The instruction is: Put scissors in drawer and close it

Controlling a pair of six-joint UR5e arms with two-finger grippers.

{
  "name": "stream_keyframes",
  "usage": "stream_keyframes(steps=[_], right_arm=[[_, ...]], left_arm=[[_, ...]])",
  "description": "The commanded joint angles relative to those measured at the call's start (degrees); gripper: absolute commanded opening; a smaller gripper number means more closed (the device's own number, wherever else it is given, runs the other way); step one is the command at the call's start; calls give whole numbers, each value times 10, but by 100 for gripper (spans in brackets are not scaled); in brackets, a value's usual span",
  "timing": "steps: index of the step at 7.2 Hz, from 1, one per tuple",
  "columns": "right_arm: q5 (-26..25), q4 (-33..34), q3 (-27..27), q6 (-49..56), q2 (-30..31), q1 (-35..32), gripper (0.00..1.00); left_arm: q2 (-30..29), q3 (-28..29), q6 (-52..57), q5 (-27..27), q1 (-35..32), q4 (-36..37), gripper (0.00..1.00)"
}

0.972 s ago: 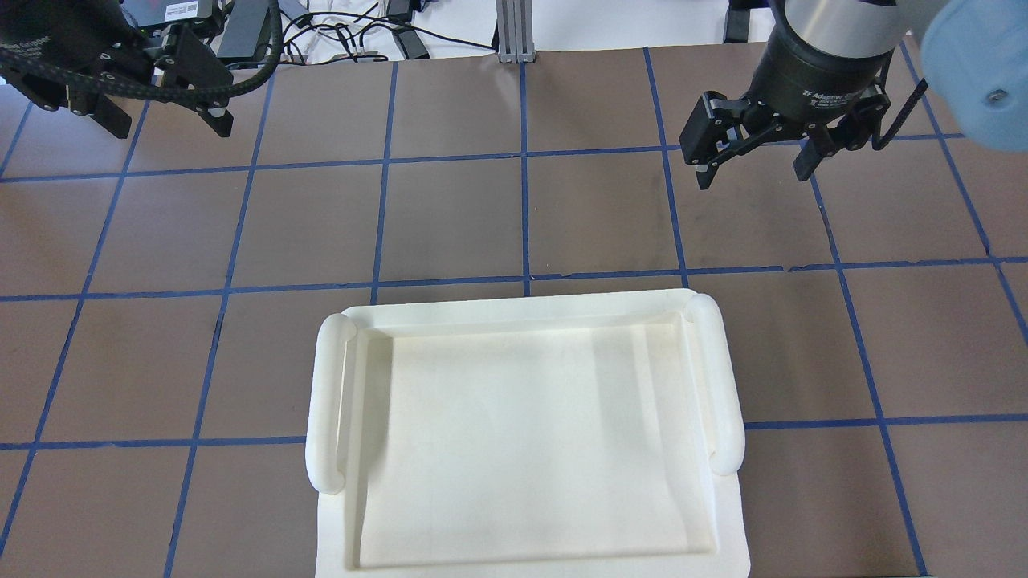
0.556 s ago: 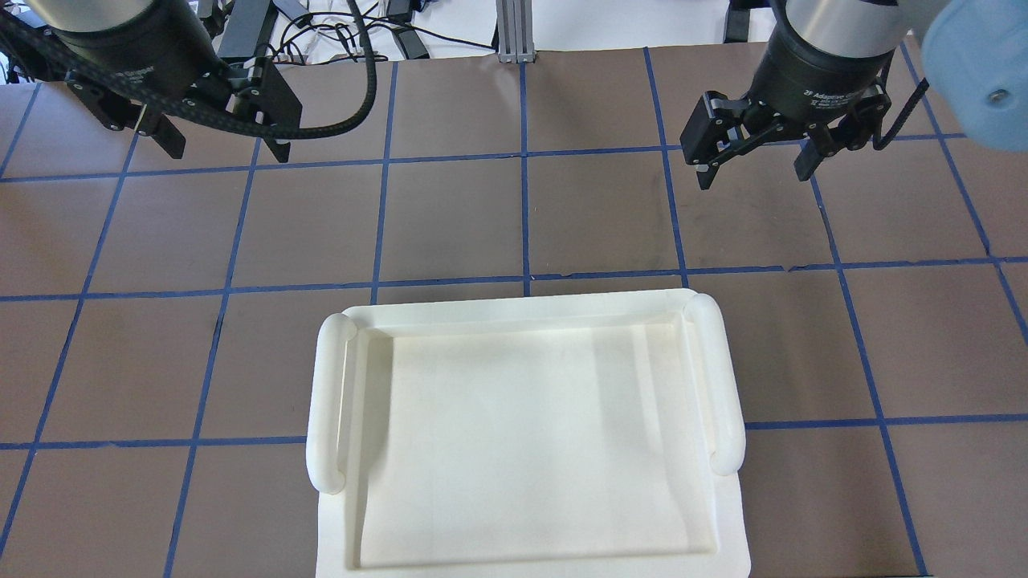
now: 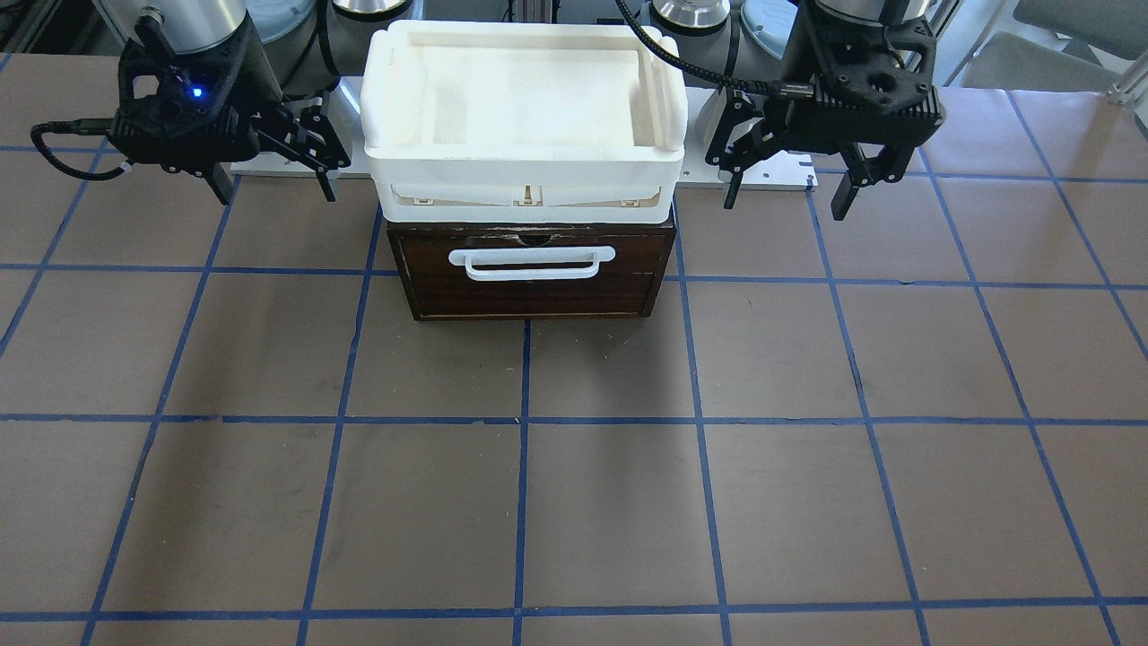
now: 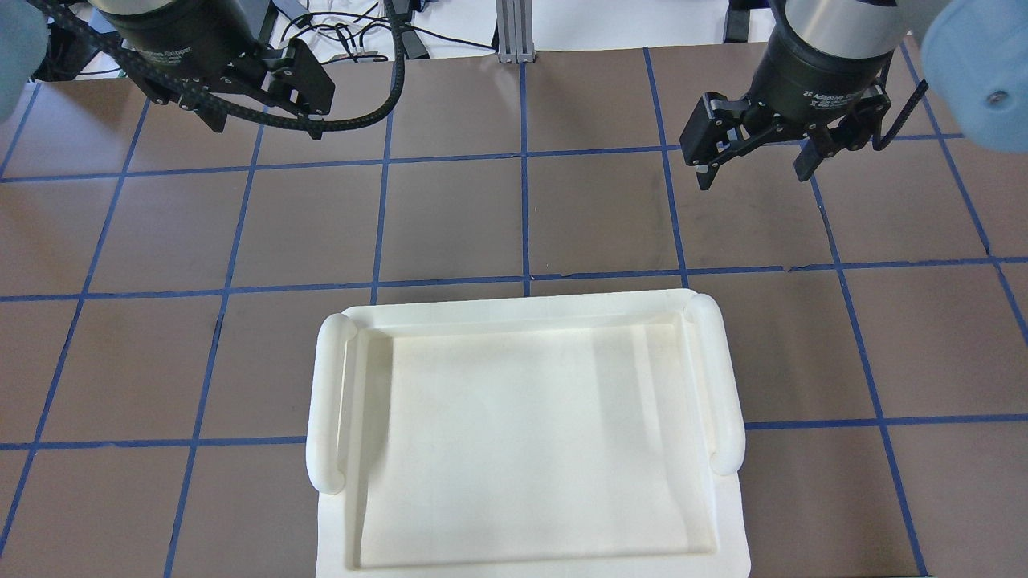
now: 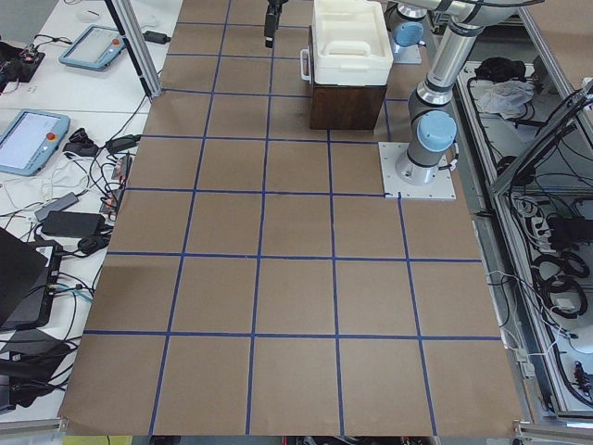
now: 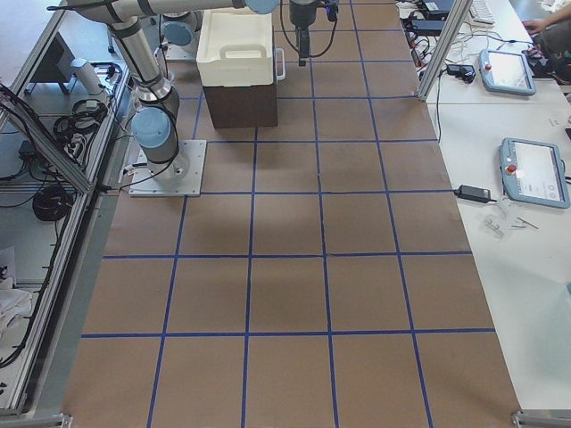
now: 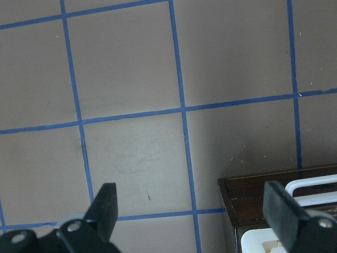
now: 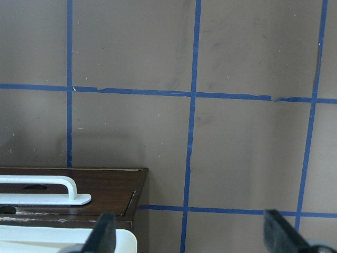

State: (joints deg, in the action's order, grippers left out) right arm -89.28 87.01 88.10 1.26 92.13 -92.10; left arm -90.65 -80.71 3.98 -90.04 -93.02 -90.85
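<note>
The scissors show in no view. The drawer point(image 3: 529, 285), with its dark brown front and white bar handle point(image 3: 532, 262), sits shut in its wooden box under a white tray. It also shows in the left wrist view point(image 7: 263, 192) and the right wrist view point(image 8: 105, 188). My left gripper point(image 4: 265, 128) is open and empty, above the table to the left of the box, also seen in the front view point(image 3: 783, 205). My right gripper point(image 4: 755, 181) is open and empty on the other side, also seen in the front view point(image 3: 273, 193).
A white plastic tray point(image 4: 727, 385) with rounded side handles rests on top of the wooden box point(image 3: 659, 63). The brown table has a blue tape grid. Cables and tablets lie beyond the table edge point(image 5: 56, 158).
My left gripper has moved from the far left corner toward the middle, to the right in the overhead view. The right gripper has stayed in place. Both stay open.
</note>
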Motion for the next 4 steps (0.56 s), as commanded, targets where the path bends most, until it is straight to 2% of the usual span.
stream_keyframes(steps=[1, 4], right_arm=[[1, 0, 7, 0, 5, 0, 100], [1, 0, 8, 0, 6, 0, 100]], left_arm=[[12, -3, 2, 16, 20, -16, 100], [21, -22, -12, 9, 20, -50, 100]])
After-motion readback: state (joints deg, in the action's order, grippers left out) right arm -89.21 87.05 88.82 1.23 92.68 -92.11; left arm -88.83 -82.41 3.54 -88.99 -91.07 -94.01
